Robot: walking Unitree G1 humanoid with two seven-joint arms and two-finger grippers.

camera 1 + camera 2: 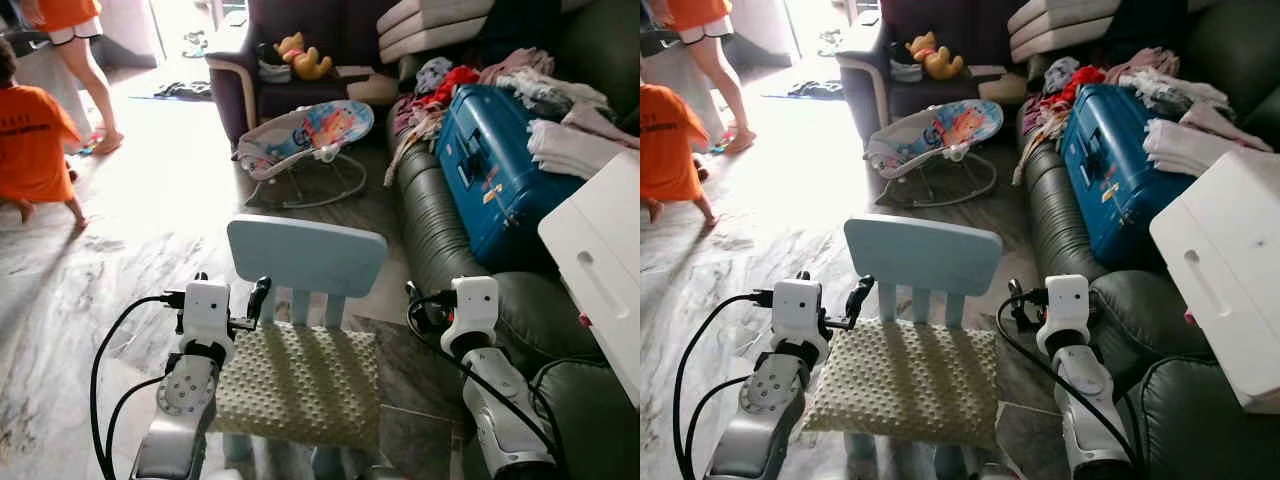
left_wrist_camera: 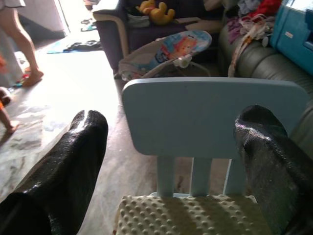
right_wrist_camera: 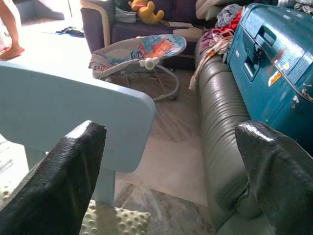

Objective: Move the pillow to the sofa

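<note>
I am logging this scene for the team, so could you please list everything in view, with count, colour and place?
pillow: one, pale green, bumpy, on the chair seat
chair: one, light blue, facing the robot
sofa: one, dark green, right
suitcase: one, blue, on the sofa
clothes: heap, mixed colours, on sofa and suitcase
white box: one, on the sofa, near right
baby bouncer: one, patterned, on the floor beyond the chair
armchair: one, dark, far
soft toy: one, yellow, on the armchair
people: two, orange tops, far left
left gripper: open, before the chair
right gripper: open, beside the chair
</note>
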